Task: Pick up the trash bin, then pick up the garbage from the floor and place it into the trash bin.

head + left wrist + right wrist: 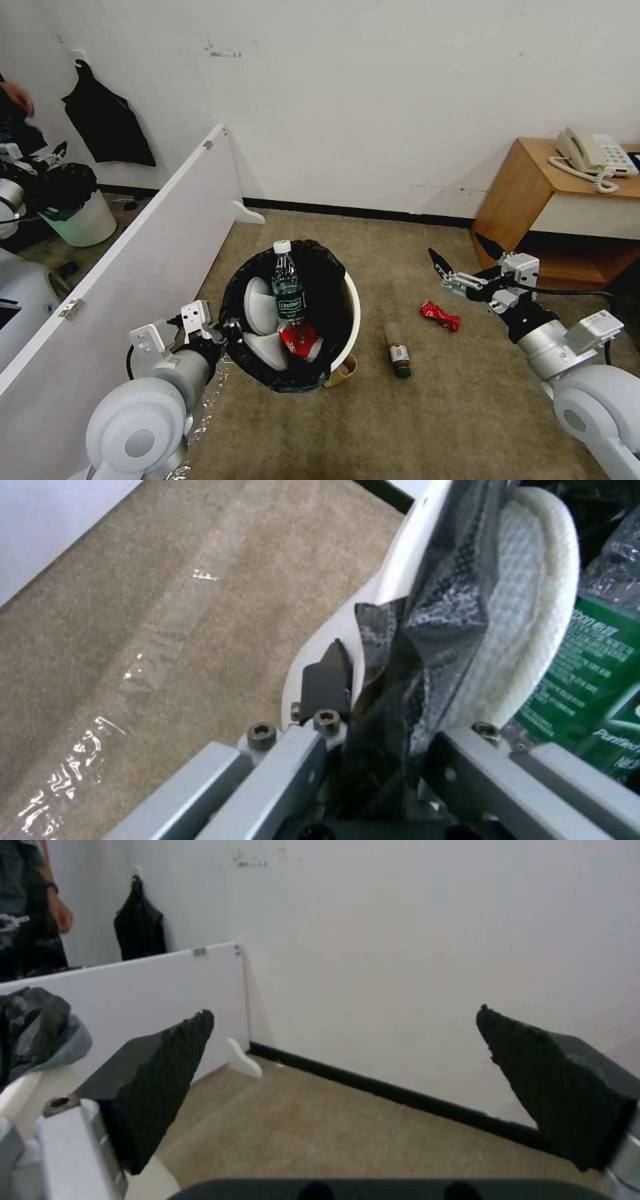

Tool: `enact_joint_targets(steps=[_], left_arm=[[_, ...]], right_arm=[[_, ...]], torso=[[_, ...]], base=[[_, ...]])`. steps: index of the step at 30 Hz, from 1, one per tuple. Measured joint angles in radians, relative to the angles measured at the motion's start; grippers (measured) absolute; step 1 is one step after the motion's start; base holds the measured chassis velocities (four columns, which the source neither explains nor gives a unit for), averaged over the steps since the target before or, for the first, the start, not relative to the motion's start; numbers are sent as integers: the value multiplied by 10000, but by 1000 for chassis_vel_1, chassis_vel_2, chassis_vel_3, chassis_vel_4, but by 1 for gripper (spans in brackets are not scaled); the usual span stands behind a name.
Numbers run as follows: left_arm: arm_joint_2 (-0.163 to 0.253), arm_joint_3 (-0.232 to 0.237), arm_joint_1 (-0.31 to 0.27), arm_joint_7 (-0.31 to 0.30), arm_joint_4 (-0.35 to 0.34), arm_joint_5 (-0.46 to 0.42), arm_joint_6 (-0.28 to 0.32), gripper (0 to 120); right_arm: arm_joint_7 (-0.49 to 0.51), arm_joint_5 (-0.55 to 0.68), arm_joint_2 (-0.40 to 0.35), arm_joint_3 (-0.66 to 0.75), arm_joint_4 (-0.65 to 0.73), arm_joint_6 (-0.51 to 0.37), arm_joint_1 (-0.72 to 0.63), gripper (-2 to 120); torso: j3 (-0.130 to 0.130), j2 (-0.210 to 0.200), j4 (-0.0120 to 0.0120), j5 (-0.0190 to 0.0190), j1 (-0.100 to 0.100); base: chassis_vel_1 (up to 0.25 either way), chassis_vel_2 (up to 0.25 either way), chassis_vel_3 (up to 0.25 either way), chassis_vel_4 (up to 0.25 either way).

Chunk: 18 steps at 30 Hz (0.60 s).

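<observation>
Jaws: left gripper (pixel 227 329) is clamped on the rim of the trash bin (pixel 351 300), lower left of centre in the head view. In the left wrist view one black pad (pixel 328 677) presses the white outer wall of the trash bin (pixel 400 570), with the black bag (pixel 427 630) folded over the rim between the jaws.

Right gripper (pixel 467 257), right of centre in the head view, has its jaws spread wide with nothing between them. In the right wrist view the two black fingers (pixel 160 1080) stand far apart, with carpet and wall beyond.

Bin contents, head view: white slippers (pixel 260 313), a clear bottle with green label (pixel 288 287) standing upright with its cap above the rim, and a red-white snack packet (pixel 300 339). The left wrist view shows a slipper (pixel 527 605) and the bottle (pixel 587 665) right against the bag.

On the floor (pixel 433 413):
- crushed red wrapper (pixel 441 315), just below and slightly left of the open right gripper, apart from it;
- small brown bottle (pixel 398 350) lying on its side, between the bin and the wrapper;
- tan paper item (pixel 341 375) touching the bin's lower right edge.

White partition board (pixel 120 280) runs along the left of the frame. Wooden table (pixel 533 193) with a telephone (pixel 593 157) sits upper right.
</observation>
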Motion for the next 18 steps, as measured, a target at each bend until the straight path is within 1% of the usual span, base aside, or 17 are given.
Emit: enact_joint_targets(steps=[4,14,18], left_arm=[[10,12,-4,28,22,32,-30,1],[9,47,-2,81,39,86,-75,1],[-5,76,-32,89,59,98,-83,1]], right_arm=[[-199,154,-7,36,5,-199,19,100],[-317,236,-15,41,-4,-212,34,100],[-313,270,-15,41,-4,-212,39,100]], torso=[[0,0,0,0,0],[-1,0,0,0,0],[-1,1,0,-1,0]], base=[[0,0,0,0],[0,0,0,0],[-83,96,82,-98]])
